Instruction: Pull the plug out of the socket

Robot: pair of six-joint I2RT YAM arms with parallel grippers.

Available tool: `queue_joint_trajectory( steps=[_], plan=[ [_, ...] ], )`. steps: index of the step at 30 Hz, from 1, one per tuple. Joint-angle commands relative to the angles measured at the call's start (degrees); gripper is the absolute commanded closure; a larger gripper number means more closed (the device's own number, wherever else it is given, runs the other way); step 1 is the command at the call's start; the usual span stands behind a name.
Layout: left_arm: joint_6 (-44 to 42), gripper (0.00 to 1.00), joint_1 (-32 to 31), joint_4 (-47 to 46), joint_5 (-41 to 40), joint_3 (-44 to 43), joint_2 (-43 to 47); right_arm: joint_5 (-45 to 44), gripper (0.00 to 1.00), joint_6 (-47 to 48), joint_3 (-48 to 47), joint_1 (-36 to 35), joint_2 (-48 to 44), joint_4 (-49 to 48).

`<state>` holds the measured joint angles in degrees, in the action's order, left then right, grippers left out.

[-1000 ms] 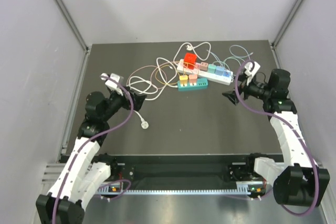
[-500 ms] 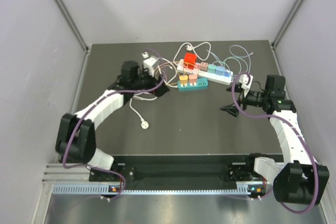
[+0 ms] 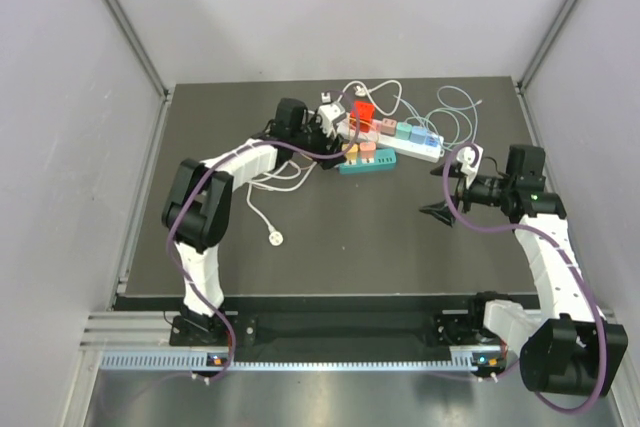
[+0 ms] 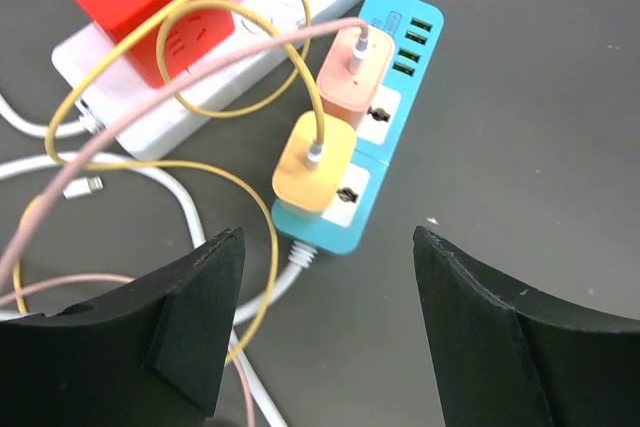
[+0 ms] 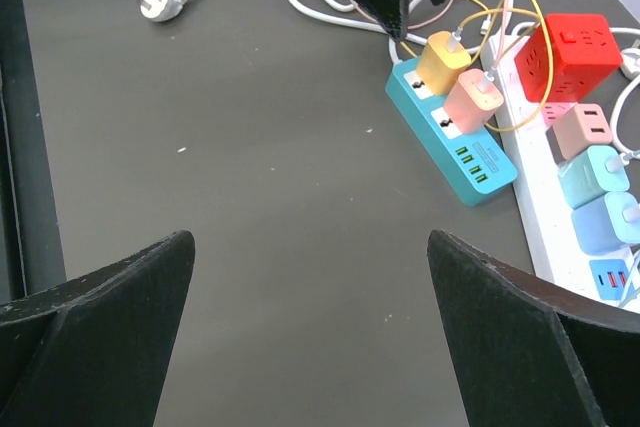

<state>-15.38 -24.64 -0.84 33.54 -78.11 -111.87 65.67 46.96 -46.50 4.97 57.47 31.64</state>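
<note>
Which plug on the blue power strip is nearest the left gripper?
The yellow plug, at the cable end of the strip; the pink plug sits beyond, by the USB ports.

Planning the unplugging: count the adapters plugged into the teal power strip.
2. The yellow adapter sits at the teal power strip's cable end; the pink adapter sits beside it, toward the USB ports. Nothing appears hidden.

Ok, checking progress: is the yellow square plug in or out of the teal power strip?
In: the yellow square plug sits flush on the teal power strip.
</note>
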Motion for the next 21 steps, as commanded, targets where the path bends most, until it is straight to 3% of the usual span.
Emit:
queue_joint_trajectory(
  steps=[1,12,21],
  plan=[
    [-5.2,0.27,-0.4,-2.4,1.3,-4.6,-1.9,2.6,0.0,2.8,-0.9,-0.1,-0.3,-0.3],
    [-13.4,0.31,-2.7,-0.7,-0.6,-10.0,-8.1,2.4,0.0,3.7,-1.1,0.1,0.7,0.7],
    [-20.9,0.44,-4.4,7.7,-3.4,-15.0,-11.7,2.8,0.0,4.0,-1.4,0.5,0.9,1.2]
  ],
)
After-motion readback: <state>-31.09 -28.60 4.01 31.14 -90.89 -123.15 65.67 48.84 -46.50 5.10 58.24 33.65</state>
